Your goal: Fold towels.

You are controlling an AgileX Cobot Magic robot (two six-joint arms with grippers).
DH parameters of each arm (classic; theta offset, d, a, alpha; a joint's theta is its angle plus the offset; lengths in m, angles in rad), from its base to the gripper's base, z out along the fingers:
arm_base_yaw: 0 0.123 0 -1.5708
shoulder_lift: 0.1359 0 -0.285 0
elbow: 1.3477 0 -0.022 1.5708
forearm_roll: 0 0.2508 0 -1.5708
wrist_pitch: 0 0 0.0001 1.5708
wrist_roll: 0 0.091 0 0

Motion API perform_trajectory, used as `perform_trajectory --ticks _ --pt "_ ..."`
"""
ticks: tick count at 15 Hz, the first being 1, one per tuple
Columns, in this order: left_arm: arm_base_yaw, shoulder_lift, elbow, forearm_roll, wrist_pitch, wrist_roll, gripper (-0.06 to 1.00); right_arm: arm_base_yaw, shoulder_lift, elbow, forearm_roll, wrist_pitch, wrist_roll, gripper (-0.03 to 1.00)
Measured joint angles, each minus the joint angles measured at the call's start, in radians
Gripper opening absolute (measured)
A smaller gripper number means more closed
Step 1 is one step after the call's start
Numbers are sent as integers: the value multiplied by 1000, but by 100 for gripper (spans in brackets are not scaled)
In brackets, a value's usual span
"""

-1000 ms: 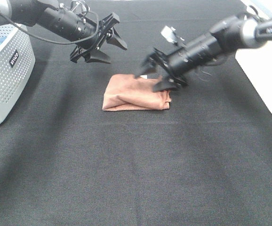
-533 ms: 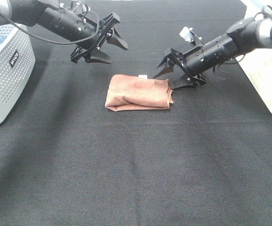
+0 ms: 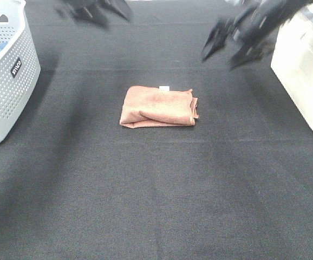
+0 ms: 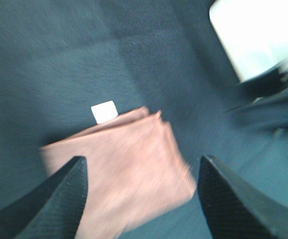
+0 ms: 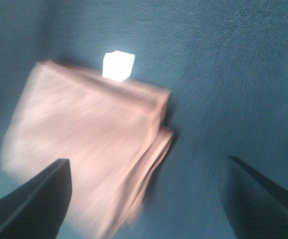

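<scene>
The brown towel (image 3: 157, 106) lies folded into a small rectangle on the black table, its white tag (image 3: 164, 88) at the far edge. It also shows in the left wrist view (image 4: 121, 174) and in the right wrist view (image 5: 86, 144), blurred in both. My left gripper (image 3: 94, 10) is open and empty, high at the far left, well away from the towel. My right gripper (image 3: 233, 46) is open and empty, raised at the far right, clear of the towel. Both wrist views show wide-spread fingertips (image 4: 59, 199) (image 5: 34, 199) with nothing between them.
A grey perforated basket (image 3: 5, 81) stands at the left edge with blue cloth inside. A white bin (image 3: 305, 70) stands at the right edge. The black cloth-covered table (image 3: 156, 189) spreads in front of the towel.
Both arms have pulled up and away from the towel toward the far side. The right gripper has left the towel's right edge. The towel stays folded in place.
</scene>
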Motion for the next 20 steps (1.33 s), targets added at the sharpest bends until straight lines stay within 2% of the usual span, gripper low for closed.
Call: perform_trajectory --ticks 3,5,7,8,9,11,12,15,16,18,20 --pt "0 -114 0 241 154 -102 61 0 -112 0 -86 172 45 77" --pt "0 -190 17 425 249 -191 61 5 -200 9 -158 197 101 77" --pt "0 -302 128 498 255 -228 61 29 -293 64 -264 200 149 77" --pt "0 -414 256 510 255 -237 61 69 -382 127 -358 200 191 77" --pt "0 -414 256 510 255 -237 61 69 -382 127 -358 200 191 77" --pt "0 -584 466 512 255 -257 61 135 -515 257 -488 202 264 77" --pt "0 -670 574 512 256 -266 61 169 -587 338 -521 205 293 77" --pt "0 -971 898 513 231 -278 61 242 -809 607 -537 204 343 77" --pt "0 -1130 1054 513 223 -278 61 253 -931 756 -529 170 359 77" --pt "0 -1332 1230 513 220 -278 61 255 -1094 958 -531 132 358 77" --pt "0 -1581 1408 513 220 -272 61 255 -1304 1169 -542 113 308 77"
